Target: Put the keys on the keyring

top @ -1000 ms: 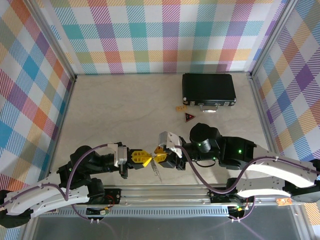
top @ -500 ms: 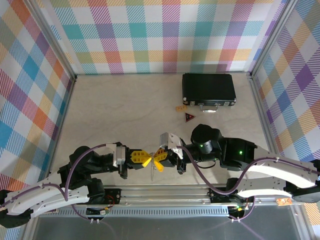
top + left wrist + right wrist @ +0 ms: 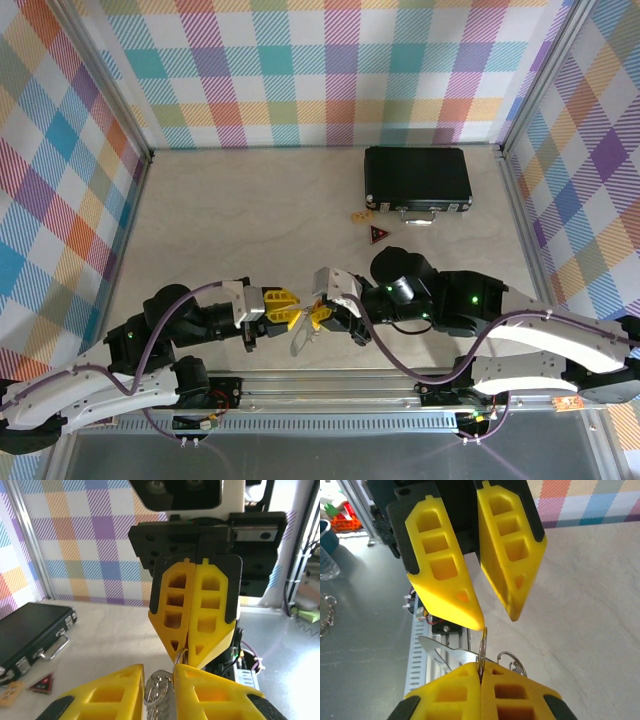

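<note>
From above, we see the keyring as a thin gray loop dangling under the left gripper and right gripper, which meet tip to tip near the table's front edge, just ahead of the metal rail. Broad bare tabletop lies beyond, and the black case sits well away at the back. In our left wrist view the left fingers stand parted, with silvery rings showing in the gap. In the right wrist view the right fingers clamp the wire ring edge-on, and a flat silver key juts out beside it.
</note>
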`<state>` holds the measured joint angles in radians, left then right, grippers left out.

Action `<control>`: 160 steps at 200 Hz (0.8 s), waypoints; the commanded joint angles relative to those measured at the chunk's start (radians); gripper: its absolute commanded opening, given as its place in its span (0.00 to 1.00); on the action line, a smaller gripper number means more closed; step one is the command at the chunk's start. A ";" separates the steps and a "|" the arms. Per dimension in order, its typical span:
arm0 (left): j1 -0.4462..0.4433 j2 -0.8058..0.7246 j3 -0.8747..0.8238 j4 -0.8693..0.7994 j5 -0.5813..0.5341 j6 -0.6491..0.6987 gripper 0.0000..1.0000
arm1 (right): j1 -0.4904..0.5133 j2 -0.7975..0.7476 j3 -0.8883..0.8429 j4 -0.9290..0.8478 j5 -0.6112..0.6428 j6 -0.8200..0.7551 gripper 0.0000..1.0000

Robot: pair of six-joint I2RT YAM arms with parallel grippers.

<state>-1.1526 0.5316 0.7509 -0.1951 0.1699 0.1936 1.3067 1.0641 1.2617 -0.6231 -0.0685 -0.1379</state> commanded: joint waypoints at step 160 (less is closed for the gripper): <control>-0.007 0.031 0.012 -0.020 0.019 -0.002 0.00 | 0.006 0.079 0.107 -0.116 0.001 -0.057 0.00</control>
<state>-1.1542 0.5865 0.7635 -0.2932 0.1864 0.2012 1.3056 1.1378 1.3270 -0.7460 -0.0326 -0.1814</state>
